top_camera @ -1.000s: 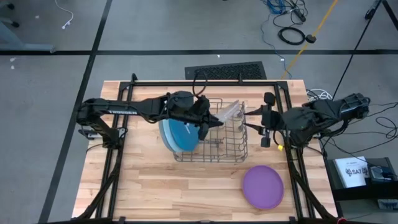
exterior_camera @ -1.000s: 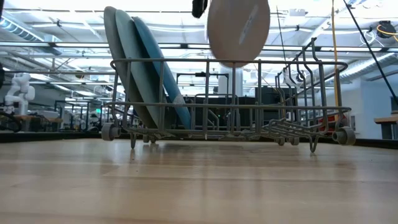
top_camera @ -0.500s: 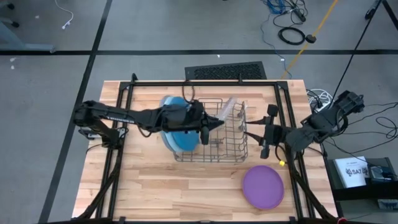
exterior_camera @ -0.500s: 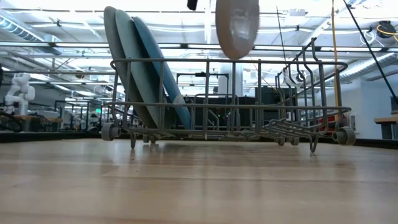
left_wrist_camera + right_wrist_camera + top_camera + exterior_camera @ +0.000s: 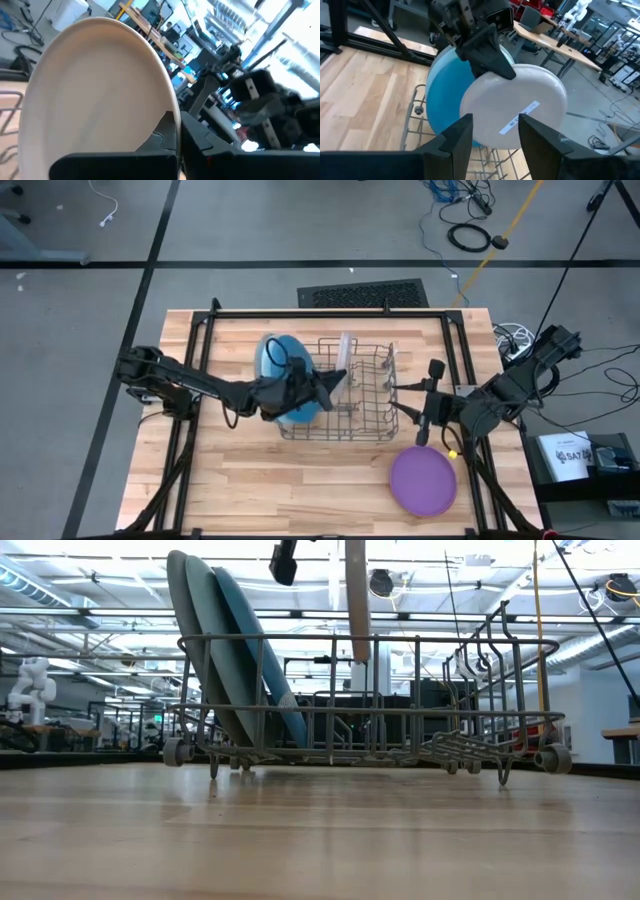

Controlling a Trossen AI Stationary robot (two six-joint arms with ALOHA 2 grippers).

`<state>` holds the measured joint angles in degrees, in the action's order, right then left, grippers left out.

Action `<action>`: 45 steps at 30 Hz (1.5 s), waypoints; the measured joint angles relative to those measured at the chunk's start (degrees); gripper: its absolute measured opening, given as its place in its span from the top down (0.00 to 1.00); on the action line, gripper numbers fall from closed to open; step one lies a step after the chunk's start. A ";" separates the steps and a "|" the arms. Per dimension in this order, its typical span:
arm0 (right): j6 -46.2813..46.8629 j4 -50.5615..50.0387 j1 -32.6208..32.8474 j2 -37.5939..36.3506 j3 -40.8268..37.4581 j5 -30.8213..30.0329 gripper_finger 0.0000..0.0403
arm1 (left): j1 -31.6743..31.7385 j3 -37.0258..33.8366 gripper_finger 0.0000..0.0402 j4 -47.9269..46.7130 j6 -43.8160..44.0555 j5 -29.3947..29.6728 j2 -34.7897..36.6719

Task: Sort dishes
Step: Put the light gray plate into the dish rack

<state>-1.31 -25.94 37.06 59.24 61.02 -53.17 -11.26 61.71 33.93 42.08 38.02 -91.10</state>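
A beige-grey plate [image 5: 343,352] is held upright on edge above the grey wire dish rack [image 5: 372,420] by the left gripper [image 5: 333,383], whose fingers are clamped on the plate's rim. In the low view the plate [image 5: 356,595] is seen edge-on, hanging vertically with its lower edge just at the level of the rack's top rail and not yet seated between the wires. In the right wrist view the same plate [image 5: 515,114] is seen face-on, with a small label on it, and a light blue plate [image 5: 445,90] stands behind it.

Three larger plates, light blue, grey and darker blue [image 5: 225,650], are already stood leaning together at one end of the rack. A purple plate [image 5: 423,480] lies flat on the wooden table [image 5: 250,490], beside the rack and close to it.

The right gripper [image 5: 422,424] is held between the rack and the purple plate, its fingers partly open and nothing between them.

The step in hand is judged to be the slotting of the beige-grey plate into the rack. The next move would call for a straight descent with the plate kept vertical and lined up with a gap between the wires, clear of the larger plates, and the grip released only once the edge is seated. The purple plate is left to be sorted.
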 joint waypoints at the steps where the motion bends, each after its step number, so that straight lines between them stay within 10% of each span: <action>1: -0.64 0.79 0.00 0.00 -0.37 -0.53 0.62 | -0.08 0.13 1.00 0.55 0.89 0.17 -0.23; 45: -1.30 2.15 -0.02 0.00 -1.01 -0.74 0.62 | -0.81 0.46 1.00 -3.00 18.29 8.51 -14.46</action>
<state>-2.61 -23.79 37.04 59.24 60.01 -53.91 -12.08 62.17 30.93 60.37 46.53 -105.56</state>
